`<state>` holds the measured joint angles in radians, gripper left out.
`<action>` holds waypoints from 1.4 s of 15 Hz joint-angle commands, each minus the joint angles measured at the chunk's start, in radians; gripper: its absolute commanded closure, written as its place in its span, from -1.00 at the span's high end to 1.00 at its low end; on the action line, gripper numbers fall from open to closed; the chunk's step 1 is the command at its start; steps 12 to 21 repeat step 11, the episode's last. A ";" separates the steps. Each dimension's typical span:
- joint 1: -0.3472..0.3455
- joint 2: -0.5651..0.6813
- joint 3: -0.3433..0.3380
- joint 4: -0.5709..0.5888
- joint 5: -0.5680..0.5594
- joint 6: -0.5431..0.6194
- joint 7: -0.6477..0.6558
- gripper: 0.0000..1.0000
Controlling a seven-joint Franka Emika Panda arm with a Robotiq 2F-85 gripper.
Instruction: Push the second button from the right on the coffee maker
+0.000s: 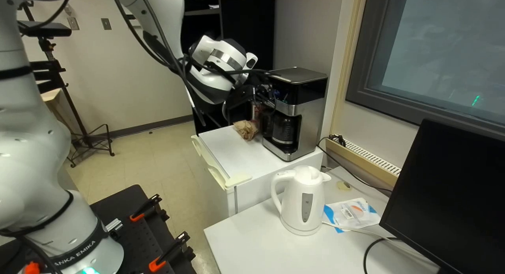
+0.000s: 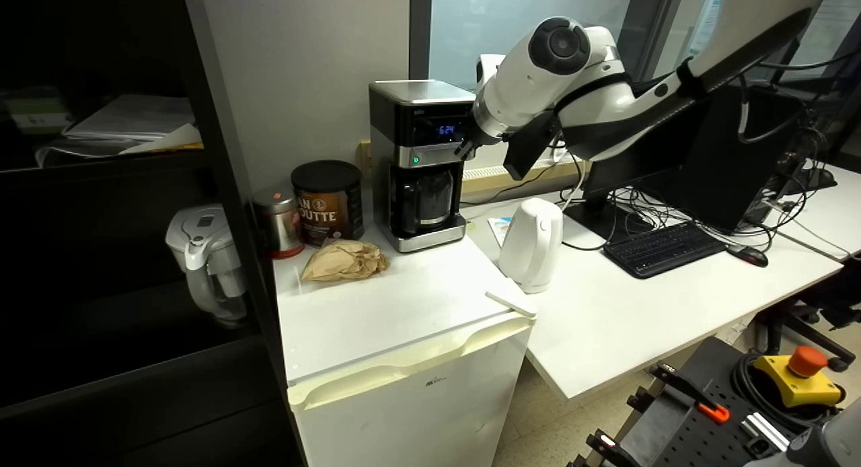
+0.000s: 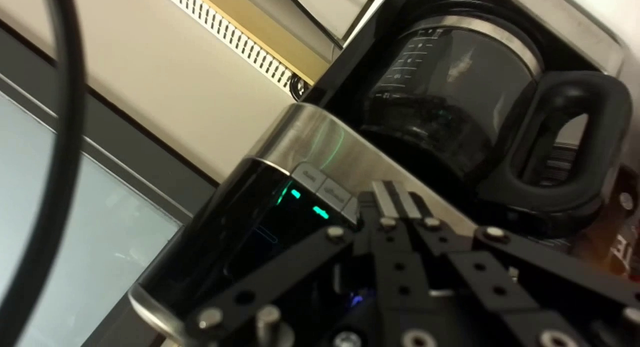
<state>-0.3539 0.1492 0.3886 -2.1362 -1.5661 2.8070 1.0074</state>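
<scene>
facing the maker [image 2: 424, 156], the hand [image 3: 393, 194] is pressed together; the second button from right [image 3: 334, 193] appears just beside it, toward the maker's right edge.

the smooth white arm [image 1: 23, 128] has rounded shells [image 2: 525, 83], black bands [image 1: 15, 72] and cables [image 3: 73, 102], a silver wrist ring [image 1: 227, 59], white "anka emika" lettering [image 1: 80, 254] and a green glow [image 1: 90, 271] at its base [image 1: 55, 244], while the hand [image 3: 396, 201] is black, with pierced link plates [image 3: 292, 264], round pale screws [image 3: 335, 232] and fingertips [image 3: 384, 199] striped silver-grey.
</scene>
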 commanded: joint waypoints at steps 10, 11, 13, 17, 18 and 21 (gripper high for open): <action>-0.008 -0.431 -0.020 -0.348 -0.210 0.222 0.086 -0.99; -0.005 -0.454 -0.020 -0.361 -0.230 0.222 0.102 -0.99; -0.005 -0.454 -0.020 -0.361 -0.230 0.222 0.102 -0.99; -0.005 -0.454 -0.020 -0.361 -0.230 0.222 0.102 -0.99; -0.005 -0.454 -0.020 -0.361 -0.230 0.222 0.102 -0.99; -0.005 -0.454 -0.020 -0.361 -0.230 0.222 0.102 -0.99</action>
